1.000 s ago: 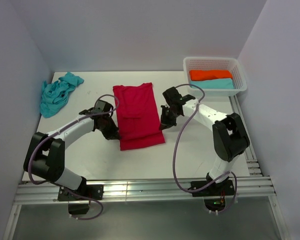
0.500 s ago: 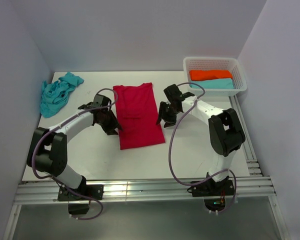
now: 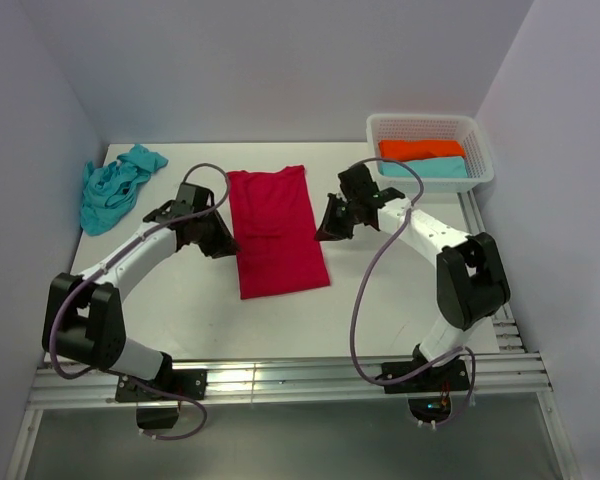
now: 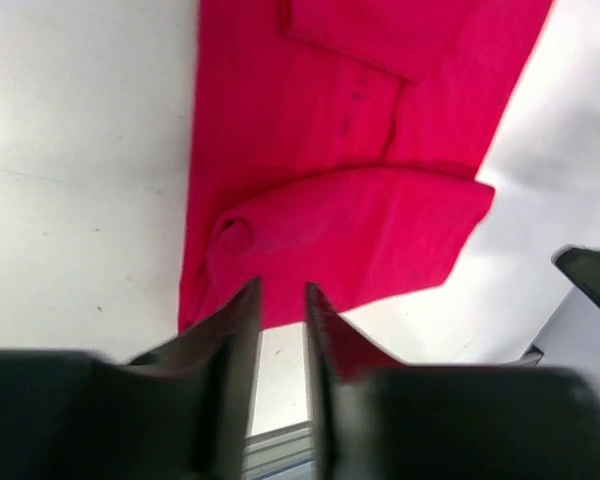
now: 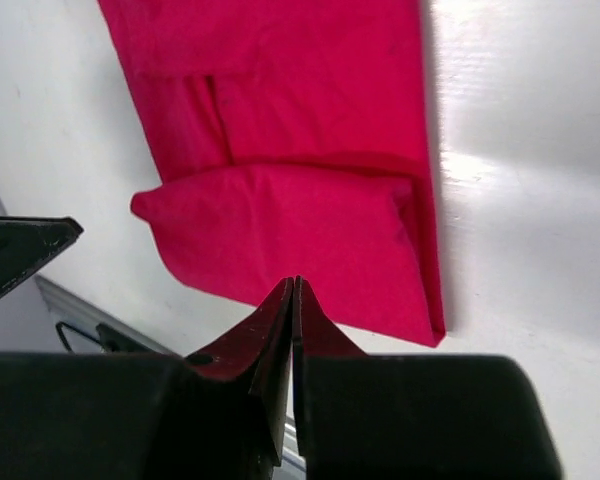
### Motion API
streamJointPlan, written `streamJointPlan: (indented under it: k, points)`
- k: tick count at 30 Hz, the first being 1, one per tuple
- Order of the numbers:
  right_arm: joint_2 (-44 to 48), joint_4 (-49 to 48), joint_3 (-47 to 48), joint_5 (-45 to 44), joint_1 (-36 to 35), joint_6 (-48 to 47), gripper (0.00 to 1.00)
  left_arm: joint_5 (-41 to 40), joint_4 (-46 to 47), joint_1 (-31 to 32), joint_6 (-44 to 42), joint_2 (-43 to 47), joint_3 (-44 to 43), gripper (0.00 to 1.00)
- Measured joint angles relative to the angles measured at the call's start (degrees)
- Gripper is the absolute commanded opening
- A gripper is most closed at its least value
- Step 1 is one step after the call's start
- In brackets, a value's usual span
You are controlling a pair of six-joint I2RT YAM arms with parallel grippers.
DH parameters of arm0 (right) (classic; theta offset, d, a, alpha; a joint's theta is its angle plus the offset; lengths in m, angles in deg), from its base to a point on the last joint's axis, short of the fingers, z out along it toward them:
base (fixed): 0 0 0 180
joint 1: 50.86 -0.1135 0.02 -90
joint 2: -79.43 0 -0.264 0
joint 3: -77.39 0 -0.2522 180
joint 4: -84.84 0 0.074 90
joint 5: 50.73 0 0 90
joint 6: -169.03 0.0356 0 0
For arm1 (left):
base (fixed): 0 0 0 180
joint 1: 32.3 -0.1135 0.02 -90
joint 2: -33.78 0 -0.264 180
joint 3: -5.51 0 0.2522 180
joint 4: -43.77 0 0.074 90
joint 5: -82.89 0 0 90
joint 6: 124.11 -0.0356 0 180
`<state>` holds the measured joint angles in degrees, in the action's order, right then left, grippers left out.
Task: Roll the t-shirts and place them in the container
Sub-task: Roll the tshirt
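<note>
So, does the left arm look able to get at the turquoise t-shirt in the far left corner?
Probably yes. The turquoise t-shirt lies crumpled on the table, left of the left gripper, with only bare surface between them. The red t-shirt is on the gripper's other side, not in the way.

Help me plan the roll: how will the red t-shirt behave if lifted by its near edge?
Probably floppy: the red t-shirt lies limp, its folded near end softly creased. Likely light: thin flat layers. Pushed, it would probably bunch like the crumpled turquoise t-shirt.
</note>
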<state>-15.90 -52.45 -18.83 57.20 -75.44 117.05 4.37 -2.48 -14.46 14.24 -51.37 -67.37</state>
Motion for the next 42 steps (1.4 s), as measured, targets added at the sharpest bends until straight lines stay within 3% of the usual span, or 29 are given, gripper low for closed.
streamJointPlan:
  k: [2, 7, 19, 22, 23, 24, 25, 26, 30, 35, 42]
  points:
    - [-0.5, -1.1, -0.8, 1.9, 0.0, 0.1, 0.03, 1.3, 1.9, 0.1, -0.1, 1.4, 1.7, 0.20]
    - [-4.3, -1.2, -0.8, 4.6, 0.0, 0.0, 0.02, 5.2, 6.1, 0.7, 0.4, 0.9, 5.2, 0.14]
    - [-12.1, -1.8, -0.6, 4.1, 0.0, 0.2, 0.00, 6.7, 12.9, -1.0, 1.9, -9.5, 7.3, 0.06]
    - [-13.7, -1.9, -0.6, 4.0, 0.0, 0.1, 0.09, 7.4, 13.9, -2.8, 2.0, -12.9, 7.3, 0.05]
    - [-14.0, -1.9, -0.6, 4.0, 0.0, 0.0, 0.19, 8.0, 13.9, -3.1, 1.9, -13.2, 7.0, 0.06]
    - [-14.1, -2.0, -0.8, 4.1, 0.0, 0.1, 0.25, 7.9, 13.9, -3.2, 1.7, -13.3, 6.7, 0.08]
    - [-13.9, -2.4, -1.0, 4.3, 0.1, -0.1, 0.32, 7.6, 13.9, -3.1, 1.3, -13.3, 6.4, 0.17]
    - [-13.5, -2.6, -1.3, 4.3, 0.1, -0.2, 0.39, 7.4, 13.8, -3.1, 0.8, -13.3, 6.2, 0.32]
    - [-9.7, -3.4, -2.6, 4.5, 0.1, -0.9, 0.43, 6.8, 13.2, -2.9, -1.6, -12.0, 4.8, 0.54]
    - [-3.7, -4.0, -3.0, 4.5, 0.4, -2.2, 0.55, 5.2, 11.0, -3.0, -4.5, -6.2, 3.8, 0.58]
    - [0.7, -5.4, -8.4, 4.2, 1.0, -4.7, 0.57, 3.6, 10.8, -3.0, -6.8, 0.5, 9.2, 0.68]
